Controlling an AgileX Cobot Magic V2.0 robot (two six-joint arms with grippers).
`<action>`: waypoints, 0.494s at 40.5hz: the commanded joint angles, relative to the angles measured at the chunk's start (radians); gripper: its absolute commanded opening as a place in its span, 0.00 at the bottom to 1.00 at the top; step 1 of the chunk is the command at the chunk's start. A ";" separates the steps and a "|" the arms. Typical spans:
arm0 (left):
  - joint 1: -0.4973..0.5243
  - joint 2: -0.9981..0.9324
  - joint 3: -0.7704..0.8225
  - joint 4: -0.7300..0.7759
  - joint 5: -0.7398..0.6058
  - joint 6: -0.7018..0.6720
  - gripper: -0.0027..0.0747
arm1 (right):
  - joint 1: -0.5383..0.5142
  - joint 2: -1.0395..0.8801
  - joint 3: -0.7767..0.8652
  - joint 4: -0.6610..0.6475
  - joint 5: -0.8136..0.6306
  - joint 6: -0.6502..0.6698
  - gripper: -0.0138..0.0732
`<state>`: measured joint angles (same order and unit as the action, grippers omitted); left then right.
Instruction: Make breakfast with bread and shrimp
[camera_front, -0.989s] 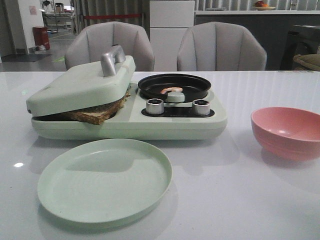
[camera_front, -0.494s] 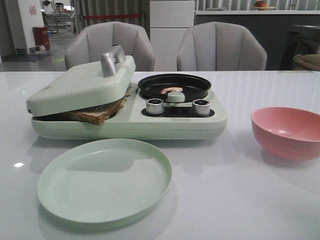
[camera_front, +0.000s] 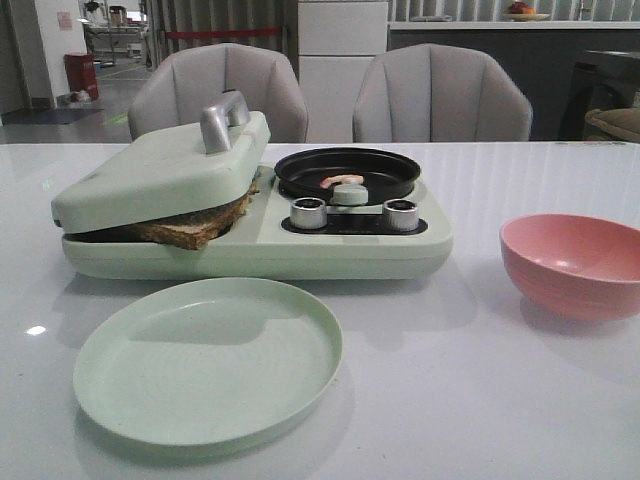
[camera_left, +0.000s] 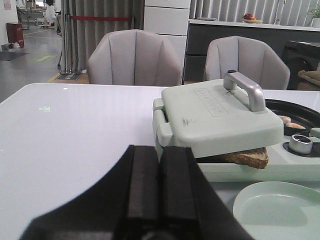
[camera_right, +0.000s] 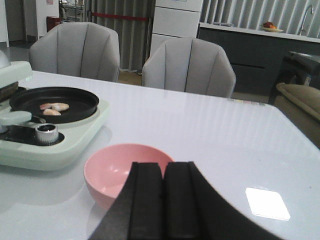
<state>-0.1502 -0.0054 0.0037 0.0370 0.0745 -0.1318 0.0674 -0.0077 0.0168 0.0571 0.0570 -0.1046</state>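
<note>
The bread (camera_front: 190, 229) lies inside the pale green breakfast maker (camera_front: 350, 250), pressed under its tilted lid (camera_front: 160, 170), with a brown crust corner sticking out (camera_left: 247, 157). The shrimp (camera_front: 342, 181) rests in the black round pan (camera_front: 347, 172) on the maker's right half; in the right wrist view the shrimp (camera_right: 54, 108) shows as pink pieces. My left gripper (camera_left: 159, 150) is shut and empty, held back from the maker's left end. My right gripper (camera_right: 164, 166) is shut and empty, just in front of the pink bowl. Neither gripper appears in the front view.
An empty pale green plate (camera_front: 208, 358) sits in front of the maker. A pink bowl (camera_front: 575, 264) stands at the right. Two silver knobs (camera_front: 308, 212) face forward on the maker. Two grey chairs (camera_front: 440, 95) stand behind the table.
</note>
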 joint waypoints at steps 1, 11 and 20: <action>0.001 -0.023 0.031 0.001 -0.095 -0.011 0.09 | -0.011 -0.022 0.010 -0.080 -0.108 0.105 0.12; 0.001 -0.023 0.031 0.001 -0.095 -0.011 0.09 | -0.026 -0.022 0.009 -0.105 -0.097 0.126 0.12; 0.001 -0.023 0.031 0.001 -0.095 -0.011 0.09 | -0.026 -0.022 0.009 -0.105 -0.097 0.126 0.12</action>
<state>-0.1502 -0.0054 0.0037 0.0370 0.0745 -0.1318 0.0488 -0.0099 0.0281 -0.0370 0.0552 0.0182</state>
